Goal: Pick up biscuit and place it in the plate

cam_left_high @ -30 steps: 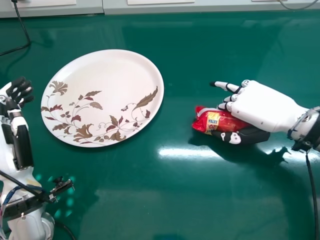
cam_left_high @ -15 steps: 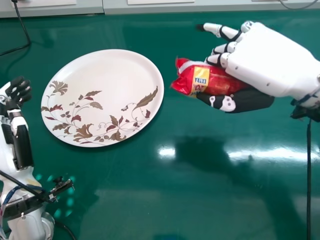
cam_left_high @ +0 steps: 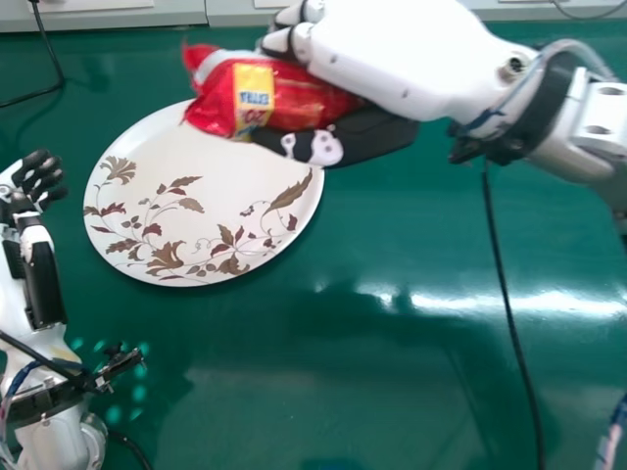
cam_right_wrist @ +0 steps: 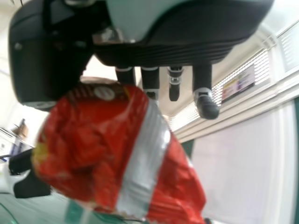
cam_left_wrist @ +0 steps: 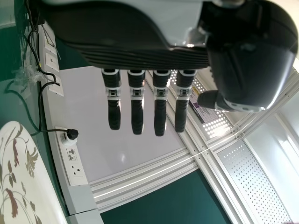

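Note:
My right hand (cam_left_high: 392, 59) is in the head view's upper middle, shut on the red biscuit packet (cam_left_high: 294, 96), pinched between thumb and fingers. The packet hangs over the far right part of the white plate (cam_left_high: 196, 215), which has brown leaf patterns. In the right wrist view the right hand (cam_right_wrist: 150, 77) holds the crinkled red biscuit packet (cam_right_wrist: 98, 149) with a silver band. My left hand (cam_left_high: 37, 178) stays at the head view's left edge, left of the plate; in the left wrist view the left hand (cam_left_wrist: 136, 102) has its fingers straight, holding nothing.
The plate lies on a green table (cam_left_high: 392, 392). Black cables run at the far left corner and below the right forearm. A grey ledge with sockets (cam_left_wrist: 72, 163) borders the table's far side.
My right hand has moved left and away from the robot, carrying the packet from the table right of the plate to over the plate. The left hand has kept still.

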You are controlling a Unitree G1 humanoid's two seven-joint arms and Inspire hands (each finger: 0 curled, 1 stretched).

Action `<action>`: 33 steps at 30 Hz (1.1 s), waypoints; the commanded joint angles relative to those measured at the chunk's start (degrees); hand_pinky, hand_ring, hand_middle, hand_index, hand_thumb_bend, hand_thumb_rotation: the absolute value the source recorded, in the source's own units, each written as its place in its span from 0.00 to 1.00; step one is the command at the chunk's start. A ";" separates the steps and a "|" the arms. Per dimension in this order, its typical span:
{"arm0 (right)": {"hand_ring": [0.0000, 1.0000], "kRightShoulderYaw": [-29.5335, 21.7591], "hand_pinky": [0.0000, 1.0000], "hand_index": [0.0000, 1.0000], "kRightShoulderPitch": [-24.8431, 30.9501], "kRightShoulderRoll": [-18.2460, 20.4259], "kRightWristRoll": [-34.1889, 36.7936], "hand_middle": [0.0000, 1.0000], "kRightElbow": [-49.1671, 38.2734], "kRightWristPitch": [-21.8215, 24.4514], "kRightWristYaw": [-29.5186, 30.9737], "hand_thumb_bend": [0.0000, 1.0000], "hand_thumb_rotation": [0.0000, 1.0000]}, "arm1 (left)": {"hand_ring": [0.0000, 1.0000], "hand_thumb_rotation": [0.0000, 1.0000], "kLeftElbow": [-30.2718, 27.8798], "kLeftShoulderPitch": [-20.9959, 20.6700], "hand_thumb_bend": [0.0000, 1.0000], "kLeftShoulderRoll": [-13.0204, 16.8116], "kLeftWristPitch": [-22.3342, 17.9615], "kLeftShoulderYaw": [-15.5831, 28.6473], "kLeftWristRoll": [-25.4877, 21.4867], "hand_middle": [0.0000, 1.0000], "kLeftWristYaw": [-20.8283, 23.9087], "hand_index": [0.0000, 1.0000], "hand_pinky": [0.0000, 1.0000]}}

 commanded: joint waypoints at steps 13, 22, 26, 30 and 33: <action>0.40 14.06 0.08 0.49 -18.07 18.95 -10.47 0.47 28.86 7.79 -13.50 0.51 0.00 | 0.73 0.00 3.66 0.99 0.07 0.43 -0.41 -0.42 0.17 0.75 -1.81 0.77 0.65; 0.39 21.64 0.09 0.50 -25.33 23.85 -13.48 0.45 44.44 13.61 -19.21 0.51 0.00 | 0.73 0.02 3.41 1.39 0.08 0.05 0.28 -0.22 -0.47 0.75 -1.84 0.76 0.64; 0.39 24.44 0.08 0.50 -26.80 25.43 -14.12 0.45 49.08 17.51 -19.23 0.51 0.00 | 0.74 0.03 3.92 1.48 0.08 0.34 -0.53 -0.07 -0.70 0.76 -1.84 0.77 0.65; 0.40 26.95 0.07 0.50 -27.81 26.31 -14.34 0.46 52.22 20.08 -17.23 0.52 0.00 | 0.75 0.00 2.94 2.07 0.09 0.16 0.44 -0.05 -0.77 0.76 -1.96 0.77 0.66; 0.40 29.59 0.07 0.50 -27.76 26.60 -15.65 0.46 53.98 21.90 -19.46 0.52 0.00 | 0.76 0.00 2.18 2.50 0.08 -0.07 1.09 -0.15 -0.91 0.77 -2.15 0.78 0.69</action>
